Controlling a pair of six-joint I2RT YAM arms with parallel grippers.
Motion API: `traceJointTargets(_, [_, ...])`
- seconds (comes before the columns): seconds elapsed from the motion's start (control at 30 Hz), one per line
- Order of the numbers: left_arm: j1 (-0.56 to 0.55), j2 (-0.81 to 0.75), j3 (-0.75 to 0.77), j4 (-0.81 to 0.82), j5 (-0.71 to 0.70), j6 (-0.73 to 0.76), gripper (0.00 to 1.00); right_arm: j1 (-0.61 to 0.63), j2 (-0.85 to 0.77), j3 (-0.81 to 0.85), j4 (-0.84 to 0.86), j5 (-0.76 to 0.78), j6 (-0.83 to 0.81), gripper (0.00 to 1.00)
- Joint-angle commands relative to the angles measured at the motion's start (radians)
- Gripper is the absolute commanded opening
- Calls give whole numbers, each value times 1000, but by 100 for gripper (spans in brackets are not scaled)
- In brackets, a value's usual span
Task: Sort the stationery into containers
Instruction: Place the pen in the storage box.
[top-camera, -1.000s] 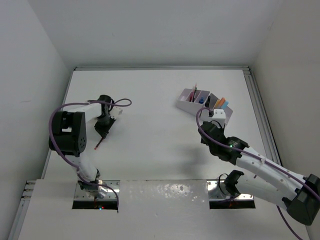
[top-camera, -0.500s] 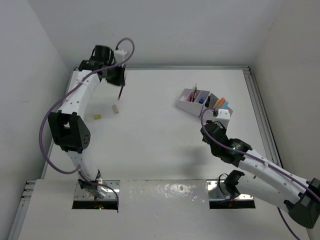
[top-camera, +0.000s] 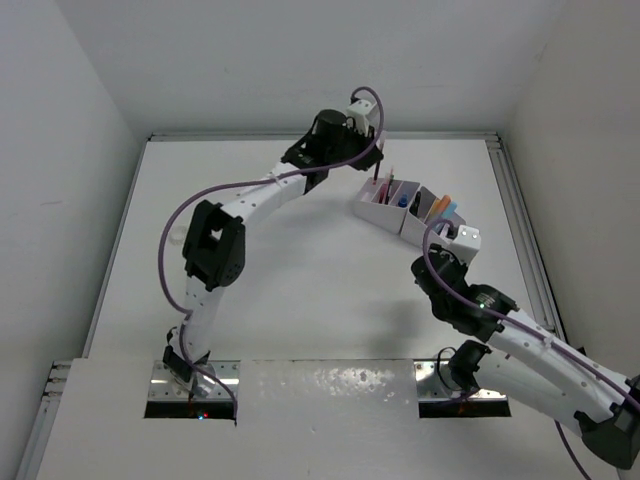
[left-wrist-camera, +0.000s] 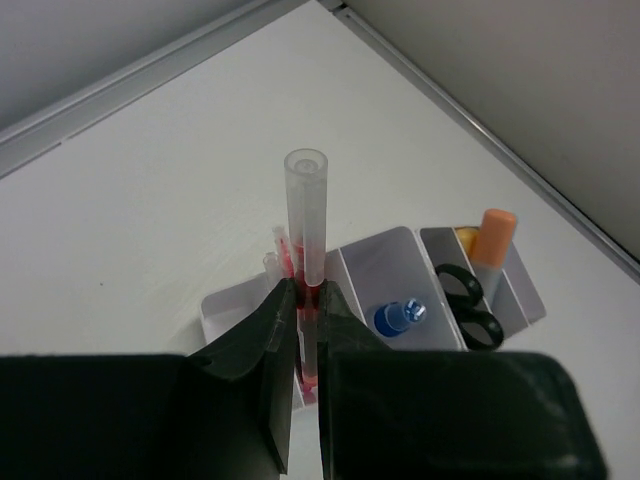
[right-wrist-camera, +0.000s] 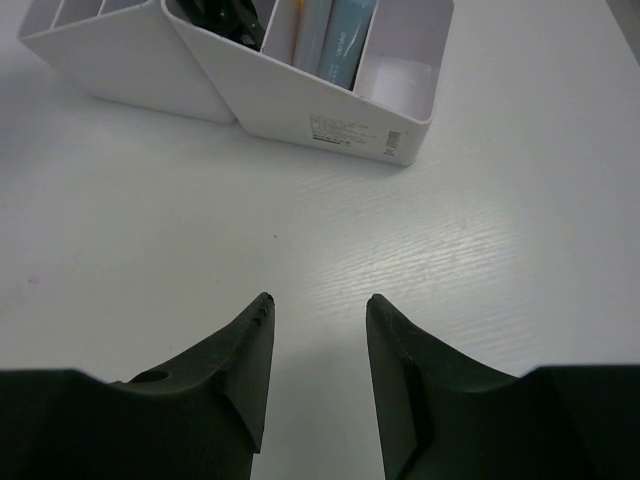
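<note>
Right wrist view, closest in: the right pincer hangs low over the white counter, its two dark jaws apart with only bare surface between them. Just ahead sits the organizer, white outside and pale lilac inside, with a small printed label on its near wall. The end compartment on this side shows its lilac floor. Next to it, a pale blue-green marker and a paler, creamy one stand side by side, and the black scissors poke up beyond them.

Over to the left wrist view, and here's the action: the left pincer is clamped tight on a pen. The pen stands upright, a clear tube with an open round top, showing red down where the jaws pinch it. It hangs right above the organizer's other end compartment, where a couple of thin pink pens already stand. Whether its lower tip is inside the box yet, I cannot tell; the jaws hide it.

One compartment along sits a little bottle with a blue cap, then the scissors' handles, then an orange marker leaning up.

From the top view, the left arm stretches across to the organizer, its purple cable looping behind. A metal rail runs along the back wall.
</note>
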Motion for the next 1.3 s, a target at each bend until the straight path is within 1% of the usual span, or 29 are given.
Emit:
traceJointTargets(0.0, [-18, 40, 17, 223, -23, -41, 0, 0, -41, 8, -43, 34, 72, 41])
traceJointTargets(0.2, [-47, 130, 11, 303, -36, -13, 0, 2, -55, 28, -113, 46, 96, 41])
traceJointTargets(0.33, [-54, 152, -18, 299, -4, -25, 0, 0, -67, 31, -155, 65, 115, 41])
traceJointTargets(0.5, [-55, 166, -45, 280, 11, -25, 1, -1, -79, 23, -141, 73, 113, 42])
traceJointTargets(0.53, [-54, 166, -49, 274, 13, -22, 8, 0, -78, 25, -136, 74, 105, 42])
traceJointTargets(0.57, [-52, 167, -52, 270, 17, -9, 17, 0, -70, 28, -130, 71, 102, 42])
traceJointTargets(0.6, [-51, 166, -55, 267, 16, -1, 32, -1, -67, 32, -129, 73, 96, 43])
traceJointTargets(0.67, [-44, 164, -48, 254, 2, 11, 45, 0, -49, 43, -129, 70, 84, 45])
traceJointTargets(0.7, [-41, 161, -34, 244, 0, 18, 58, -1, -43, 48, -129, 68, 73, 45])
traceJointTargets(0.73, [-35, 157, -11, 210, -1, 36, 62, 0, -32, 54, -127, 65, 72, 45])
traceJointTargets(0.77, [-32, 153, 48, 184, -6, 50, 65, 0, -26, 57, -126, 62, 70, 45])
traceJointTargets(0.83, [-24, 141, 131, 121, -20, 89, 66, 0, -20, 60, -115, 51, 53, 45])
traceJointTargets(0.87, [-6, 137, 227, 33, -29, 94, 68, 0, -17, 57, -95, 36, 44, 45])
traceJointTargets(0.9, [8, 121, 269, -2, -38, 100, 72, -1, -13, 57, -80, 28, 23, 45])
traceJointTargets(0.97, [61, 65, 342, -109, -78, 111, 82, 0, 5, 54, -42, -2, -3, 45])
traceJointTargets(1.0, [84, 42, 346, -146, -93, 149, 85, 2, 14, 55, -28, -12, -29, 45])
traceJointTargets(1.03, [138, 17, 345, -225, -125, 184, 87, 2, 25, 58, -20, -18, -42, 45])
traceJointTargets(1.07, [165, -35, 339, -274, -142, 203, 85, 2, 51, 64, -6, -30, -48, 45])
traceJointTargets(1.1, [201, -60, 296, -314, -156, 228, 80, 5, 66, 69, -1, -57, -66, 45])
traceJointTargets(1.13, [271, -93, 267, -397, -159, 316, 73, 5, 81, 74, 6, -71, -77, 45])
traceJointTargets(1.17, [303, -118, 235, -449, -155, 367, 48, 5, 97, 75, 23, -87, -85, 45])
traceJointTargets(1.2, [345, -164, 181, -498, -167, 466, 38, 8, 127, 75, 35, -116, -102, 45])
traceJointTargets(1.23, [427, -202, 155, -599, -184, 496, 27, 9, 143, 80, 55, -128, -108, 45])
traceJointTargets(1.27, [469, -202, 129, -641, -205, 513, 27, 9, 158, 84, 64, -136, -112, 45])
